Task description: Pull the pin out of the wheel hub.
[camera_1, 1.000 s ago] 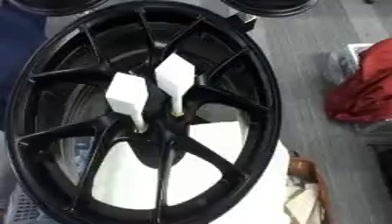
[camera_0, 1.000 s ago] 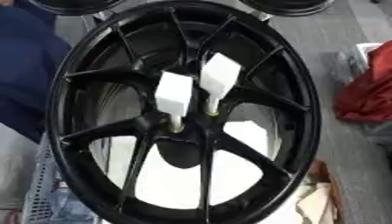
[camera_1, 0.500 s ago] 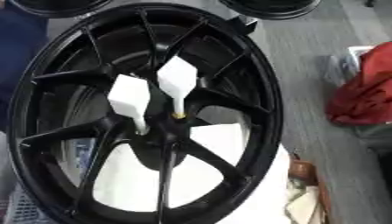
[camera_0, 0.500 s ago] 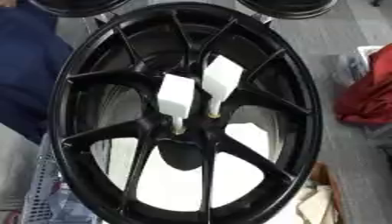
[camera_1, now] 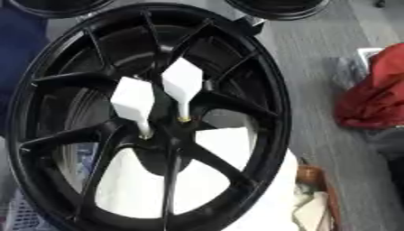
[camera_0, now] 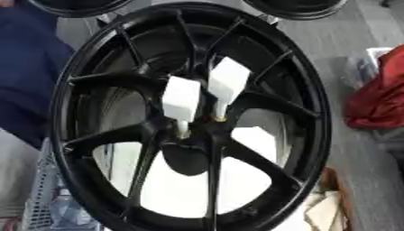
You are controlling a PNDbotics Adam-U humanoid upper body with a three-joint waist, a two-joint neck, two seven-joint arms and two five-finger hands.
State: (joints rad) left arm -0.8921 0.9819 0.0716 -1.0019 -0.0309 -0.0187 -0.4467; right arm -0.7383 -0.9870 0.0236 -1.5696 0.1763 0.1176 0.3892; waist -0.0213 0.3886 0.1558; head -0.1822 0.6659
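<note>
Black wheel (camera_0: 312,113) fills most of the view, tilted slightly, spokes meeting at the hub (camera_0: 193,135) approx centre; two white pins stuck in the hub, both w/ blocky white heads on thin stems; left pin (camera_0: 181,100) stands nearer, stem going into hub at its left side; right pin (camera_0: 227,81) sits just beside it, a bit farther, stem ending at a small yellowish spot on the hub; heads close together, can't tell if touching. Neither robot hand in either view, so hand state: can't tell, nothing is holding either pin. White surface (camera_0: 181,189) shows through the near spoke gaps. Red cloth (camera_1: 375,97) on grey floor (camera_1: 315,58) far right, apart from wheel; dark blue fabric (camera_0: 28,85) at left edge.
</note>
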